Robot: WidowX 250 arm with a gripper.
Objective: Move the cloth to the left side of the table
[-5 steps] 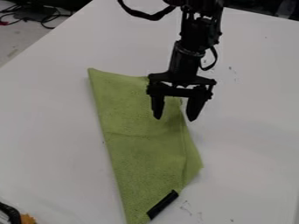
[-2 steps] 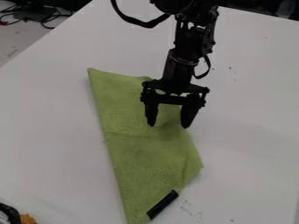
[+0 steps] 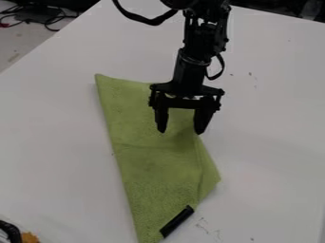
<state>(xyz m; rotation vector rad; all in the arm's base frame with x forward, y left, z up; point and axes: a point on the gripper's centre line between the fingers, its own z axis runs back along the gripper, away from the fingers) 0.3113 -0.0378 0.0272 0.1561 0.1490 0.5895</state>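
Thin dark scribbles (image 3: 202, 226) mark the white surface just beside the lower right edge of the green cloth (image 3: 152, 166), too faint to tell whether they are writing. The cloth lies on a smooth white table (image 3: 57, 123), a little left of the middle of the view, under the black gripper (image 3: 181, 132). Beyond the cloth's upper left corner, past the table's slanting edge, are a grey floor (image 3: 18, 45) and a tangle of black cables (image 3: 54, 20). Well apart from the cloth's lower end, at the lower left of the view, are a curved black thing (image 3: 10, 231) and a small orange-yellow piece (image 3: 29, 237). The cloth's long axis runs from its broad upper end down to a narrow lower end, leaning slightly right on the way down; a blunt corner juts right partway down, a faint crease crosses the middle, and a fold line follows the right side. A short black bar (image 3: 176, 221) lies slantwise along the cloth's lower right edge. The gripper points down over the cloth's upper right part, its jaws wide apart and holding nothing, one tip over the cloth and the other at its right edge; whether either touches the fabric cannot be told.
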